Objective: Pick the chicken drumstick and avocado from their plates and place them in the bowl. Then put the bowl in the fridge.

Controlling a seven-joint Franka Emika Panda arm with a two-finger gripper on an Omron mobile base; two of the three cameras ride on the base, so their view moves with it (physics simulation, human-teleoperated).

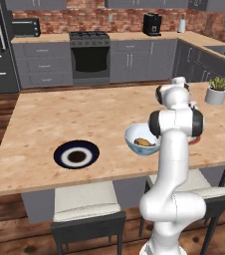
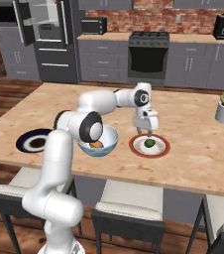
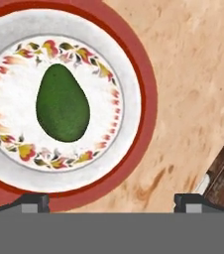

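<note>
Gripper (image 2: 146, 132) spread wide just above the avocado (image 3: 62, 103) — fruit offset toward one fingertip (image 3: 33, 203), long axis crosswise to the finger line.

Your tool (image 2: 147, 132) hangs open just above the avocado (image 2: 149, 143) on its red-rimmed plate (image 2: 161, 150); the bowl (image 2: 105, 141) with the drumstick (image 2: 97, 144) sits beside it on the bench (image 2: 193, 149).

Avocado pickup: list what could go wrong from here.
The avocado sits left of centre between the open jaws in the hand view, so a straight descent may close off-centre and roll it across the red-rimmed plate. The bowl stands close beside that plate; the carry over could clip its rim.
</note>
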